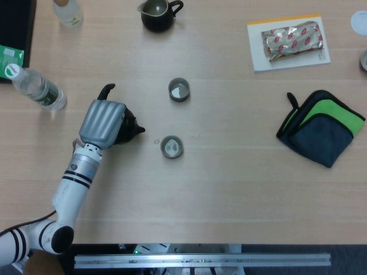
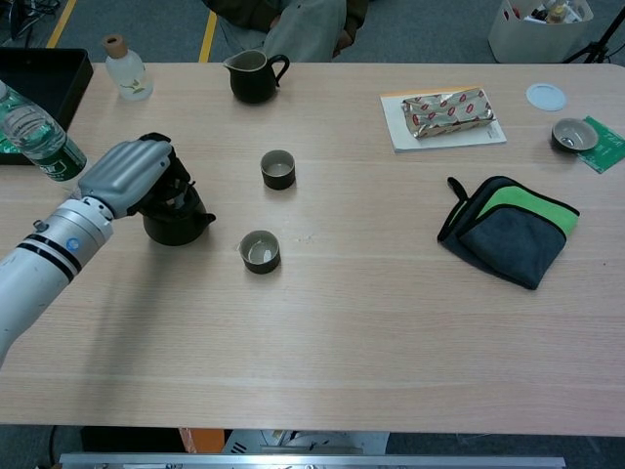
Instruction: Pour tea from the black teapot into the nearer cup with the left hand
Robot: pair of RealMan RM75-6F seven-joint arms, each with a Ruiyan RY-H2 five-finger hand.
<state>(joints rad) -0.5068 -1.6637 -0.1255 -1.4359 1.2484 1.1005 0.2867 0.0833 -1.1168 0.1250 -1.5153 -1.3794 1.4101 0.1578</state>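
While the left hand (image 2: 125,176) grips the teapot (image 2: 176,220) upright beside the nearer cup (image 2: 260,251), the pouring looks finished; only setting it down and letting go remain.

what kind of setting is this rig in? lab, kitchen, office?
Likely a lab or office test bench, not a kitchen: a plain pale wood-look table with staged props, yellow floor tape behind it, and a white storage bin of supplies on the grey floor.

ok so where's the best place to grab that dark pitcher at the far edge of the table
By its loop handle, I'd say. The dark pitcher stands upright with the handle sticking out to the right and its spout pointing left, so come in from the right side and close around the handle.
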